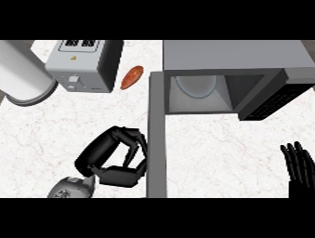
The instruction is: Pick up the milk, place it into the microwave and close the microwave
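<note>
The grey microwave [235,56] stands at the back right with its cavity open and a round turntable [195,86] showing inside. Its door [158,139] swings out toward me and shows edge-on as a long grey slab. My left hand [115,160] sits just left of the door, against its outer face. Its fingers are curled, with bare counter showing through the loop and nothing in them. My right hand [302,169] rests open, fingers up, at the lower right. I cannot see any milk.
A grey toaster [84,65] stands at the back left, with an orange-red food item [132,77] lying beside it. A large white cylinder [16,74] leans in from the far left. Bare marble counter [228,153] lies between the door and my right hand.
</note>
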